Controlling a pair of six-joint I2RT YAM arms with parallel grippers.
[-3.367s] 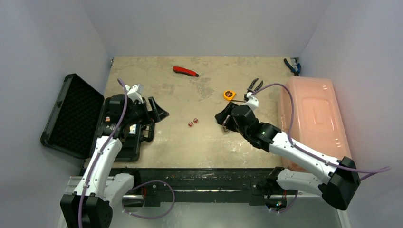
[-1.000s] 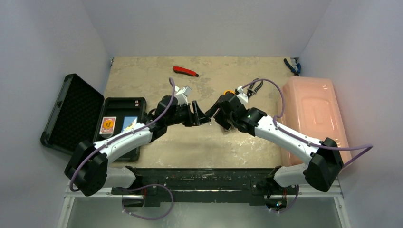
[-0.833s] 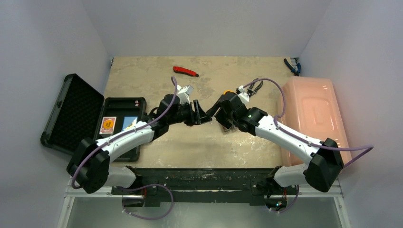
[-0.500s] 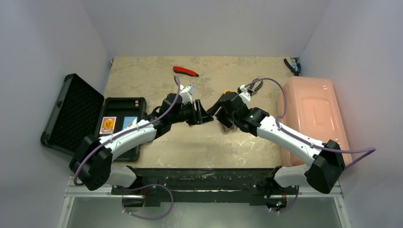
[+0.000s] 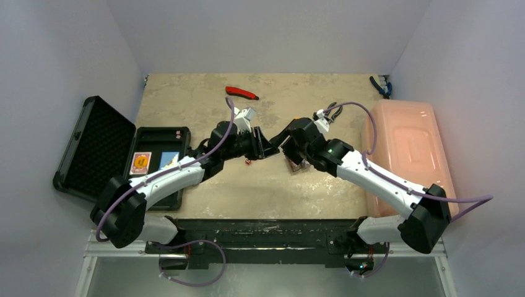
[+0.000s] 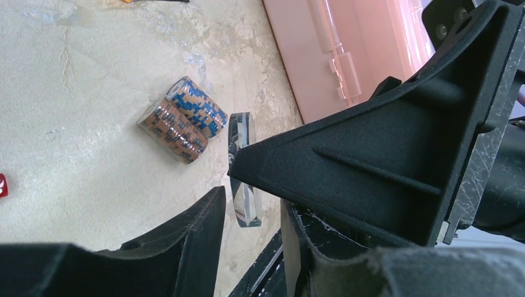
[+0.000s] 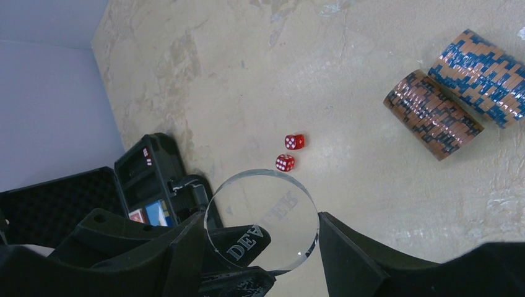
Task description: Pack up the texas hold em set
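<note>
Handover of the clear round plastic disc (image 7: 263, 213), lettered as a dealer button, is the step I judge to be in hand. You have the right gripper (image 7: 261, 228) clamped across the disc's rim, holding it off the beige stone-look table (image 5: 204, 114) at mid-table, where both arms meet. The left gripper (image 6: 228, 180) stands part-way open with one finger on each face of the disc. One finger appears to touch it, but a sliver of table shows beside the other, so I record no left grip. The black rectangular hard case (image 5: 93, 148) lies open at the table's left edge, foam-lined lid back and two card decks (image 5: 141, 163) in its base. The brown striped chip roll (image 7: 433, 114), the blue striped chip roll (image 7: 480, 62) and two red dice (image 7: 295, 142) lie loose on the table. Packing is therefore, in my judgement, partly done. Next, close the left fingers squarely on both faces before the right lets go. Then draw the right arm clear and carry the disc to the case. The clear plastic is likely slippery, so an early release risks dropping it.
</note>
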